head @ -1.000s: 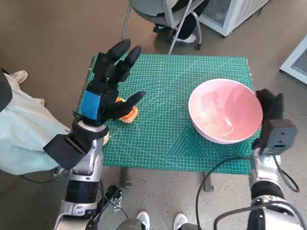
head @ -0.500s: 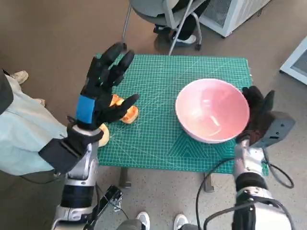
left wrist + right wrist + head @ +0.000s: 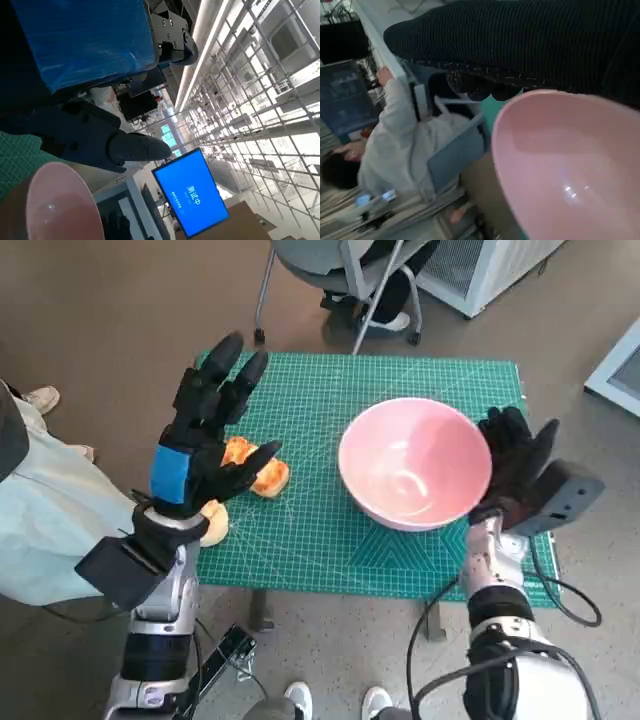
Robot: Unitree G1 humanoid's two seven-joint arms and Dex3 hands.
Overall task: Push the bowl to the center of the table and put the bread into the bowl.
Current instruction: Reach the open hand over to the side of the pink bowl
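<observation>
A large pink bowl (image 3: 414, 462) stands on the green cutting mat (image 3: 330, 530), right of the mat's middle; it also shows in the left wrist view (image 3: 60, 205) and fills the right wrist view (image 3: 570, 170). My right hand (image 3: 512, 462) in its black glove presses flat against the bowl's right side, fingers spread. A piece of golden bread (image 3: 262, 470) lies on the mat's left part. My left hand (image 3: 205, 430) hovers above it with fingers spread, holding nothing. Another bread piece (image 3: 212, 523) lies at the mat's left edge, partly hidden by my left forearm.
The mat covers the small table, with floor all round. An office chair (image 3: 340, 270) stands beyond the far edge. A person in pale clothes (image 3: 50, 510) sits close at the left. A white appliance (image 3: 480, 265) stands at the back right.
My right hand has pushed the bowl leftward across the mat, away from the right edge. My left hand has drifted slightly left and towards me, uncovering more of the bread.
</observation>
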